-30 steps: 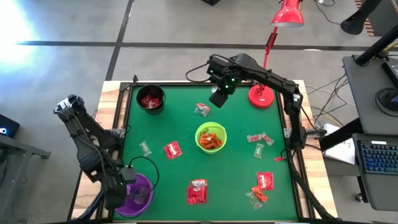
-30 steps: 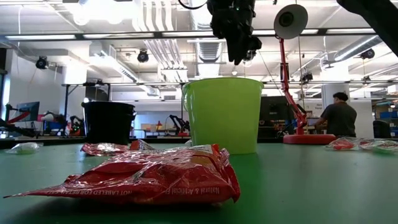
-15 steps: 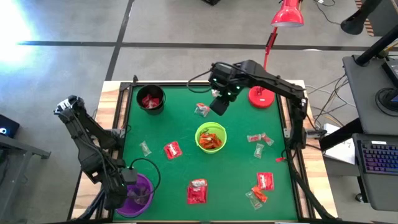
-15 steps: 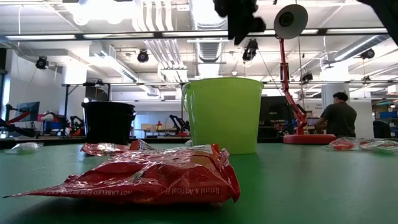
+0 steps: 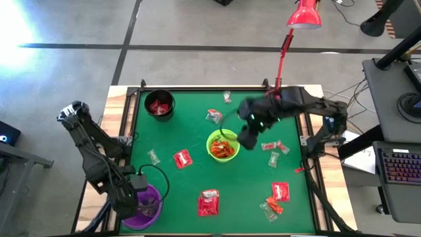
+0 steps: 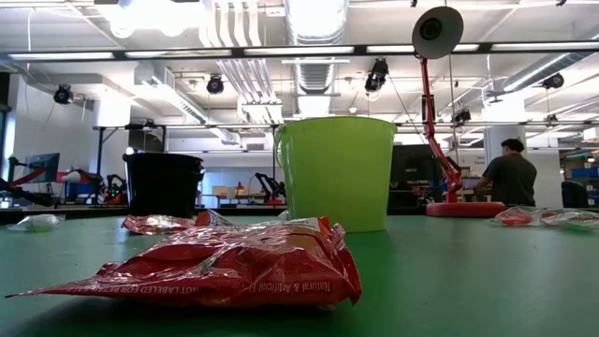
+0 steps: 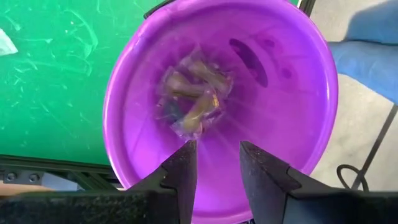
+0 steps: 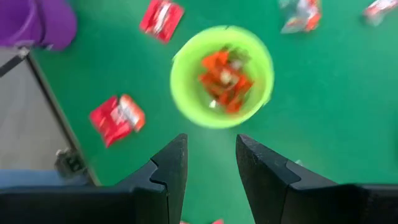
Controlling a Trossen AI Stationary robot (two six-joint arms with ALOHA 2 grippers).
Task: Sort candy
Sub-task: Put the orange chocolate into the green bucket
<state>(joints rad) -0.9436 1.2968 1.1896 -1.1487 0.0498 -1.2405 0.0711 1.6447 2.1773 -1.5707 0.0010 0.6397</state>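
Observation:
Candy lies scattered on the green table (image 5: 197,178): red packets (image 5: 182,158) (image 5: 208,203) (image 5: 280,191), pale twist wrappers (image 5: 153,157) (image 5: 274,158) and a few near the far edge (image 5: 214,116). The black bowl (image 5: 160,105) holds red candy and the lime-green bowl (image 5: 222,146) holds orange-red candy (image 8: 225,78). The purple bowl (image 7: 224,93) holds clear-wrapped candy (image 7: 193,99). My left gripper (image 7: 214,168) hangs open over the purple bowl (image 5: 148,201) at the near left corner. My right gripper (image 8: 210,162) is open and empty, high beside the lime-green bowl's right side (image 5: 246,138).
A red desk lamp (image 5: 304,14) stands at the table's far right; its base (image 6: 463,208) shows in the low view. A large red packet (image 6: 225,267) lies right in front of the low camera. A person (image 6: 510,178) stands in the room beyond.
My right gripper has swung from the far edge near the lamp base toward the table's near side and right. It has risen out of the low view and now hangs beside the lime-green bowl. Bowls and candy lie as before.

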